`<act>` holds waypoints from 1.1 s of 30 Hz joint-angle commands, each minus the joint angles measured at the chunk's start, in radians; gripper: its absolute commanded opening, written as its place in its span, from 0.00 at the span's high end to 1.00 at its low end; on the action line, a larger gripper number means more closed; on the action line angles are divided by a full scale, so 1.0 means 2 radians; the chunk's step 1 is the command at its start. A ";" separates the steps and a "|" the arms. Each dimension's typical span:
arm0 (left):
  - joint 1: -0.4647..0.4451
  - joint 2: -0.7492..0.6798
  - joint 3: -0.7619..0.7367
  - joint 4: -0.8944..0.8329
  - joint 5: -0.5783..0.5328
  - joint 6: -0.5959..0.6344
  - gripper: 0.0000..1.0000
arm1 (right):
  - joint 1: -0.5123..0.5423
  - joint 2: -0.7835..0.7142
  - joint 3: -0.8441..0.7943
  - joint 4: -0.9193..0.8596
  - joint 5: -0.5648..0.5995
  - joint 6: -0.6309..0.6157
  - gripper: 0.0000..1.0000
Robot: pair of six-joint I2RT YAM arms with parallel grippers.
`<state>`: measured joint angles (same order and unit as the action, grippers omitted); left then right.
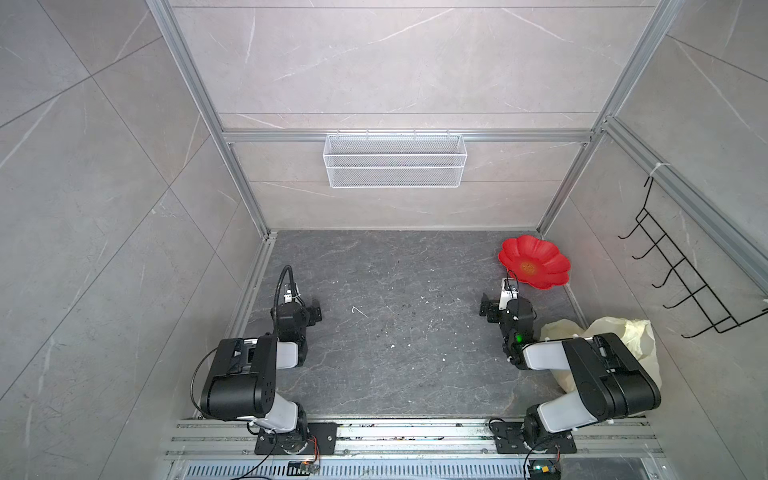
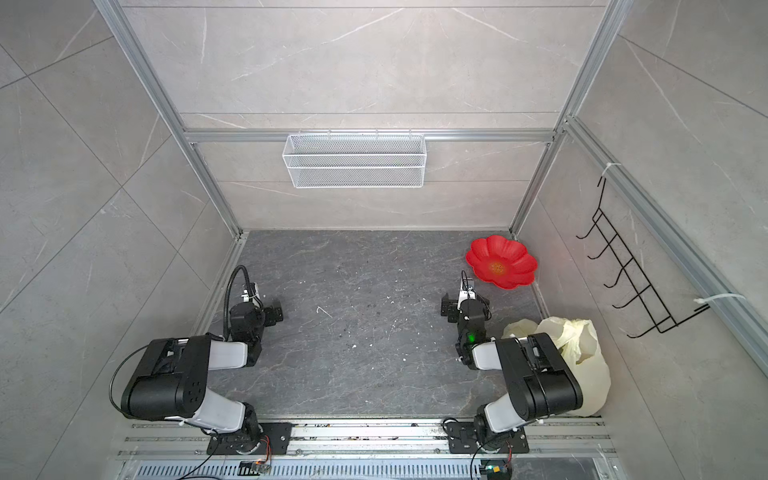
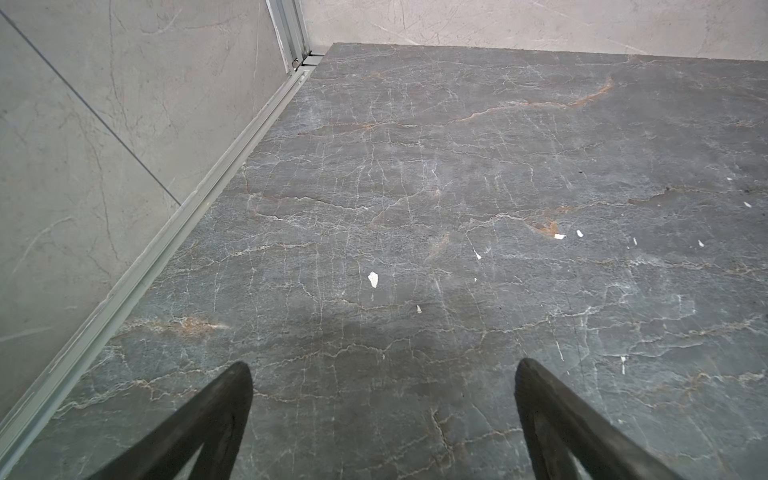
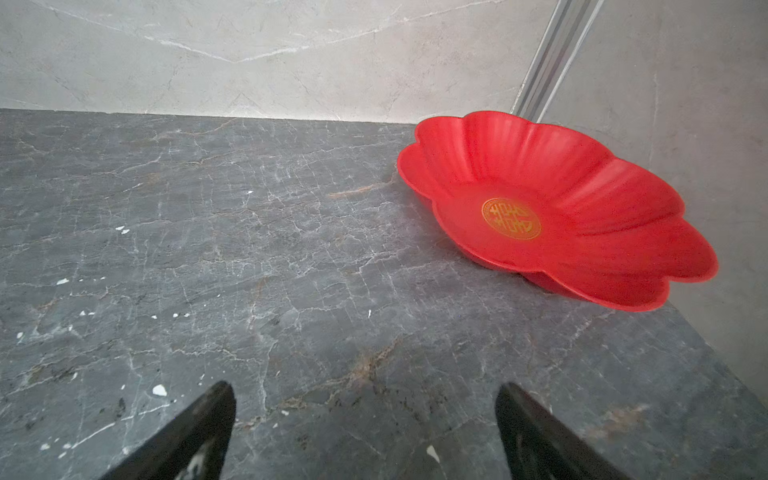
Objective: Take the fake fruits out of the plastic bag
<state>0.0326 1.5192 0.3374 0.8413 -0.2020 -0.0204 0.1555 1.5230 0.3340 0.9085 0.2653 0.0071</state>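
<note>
The plastic bag (image 1: 633,330) (image 2: 582,347), pale yellow and crumpled, lies at the right edge of the dark stone floor, partly hidden behind my right arm in both top views. The fake fruits are hidden; none shows in any view. My left gripper (image 1: 311,309) (image 3: 382,365) hovers open over bare floor on the left, nothing between its fingers. On the right, my right gripper (image 1: 491,307) (image 4: 365,388) is also open and empty, to the left of the bag and short of the red dish. Neither gripper touches the bag.
A red flower-shaped dish (image 1: 540,249) (image 4: 540,166) sits empty in the far right corner. A white wire basket (image 1: 395,160) hangs on the back wall, and a black hook rack (image 1: 681,274) on the right wall. Aluminium rails border the floor.
</note>
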 commanded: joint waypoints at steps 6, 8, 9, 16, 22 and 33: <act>-0.001 -0.009 0.006 0.014 0.005 -0.009 0.00 | -0.002 -0.002 0.007 -0.003 0.002 0.007 0.00; -0.001 -0.010 0.006 0.014 0.005 -0.009 0.00 | -0.002 -0.002 0.007 -0.003 0.003 0.007 0.00; 0.000 -0.010 0.006 0.014 0.005 -0.009 0.00 | -0.002 -0.002 0.007 -0.003 0.003 0.007 0.01; -0.001 -0.010 0.006 0.013 0.005 -0.009 0.00 | -0.002 -0.002 0.007 -0.004 0.002 0.006 0.00; -0.001 -0.009 0.006 0.014 0.003 -0.008 0.00 | -0.002 -0.002 0.007 -0.004 0.002 0.007 0.00; -0.020 -0.045 -0.008 0.012 0.007 0.018 0.00 | -0.001 -0.010 -0.003 0.008 -0.054 -0.020 0.00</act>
<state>0.0147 1.5009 0.3328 0.8364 -0.1982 -0.0158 0.1555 1.5230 0.3340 0.9100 0.2317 0.0013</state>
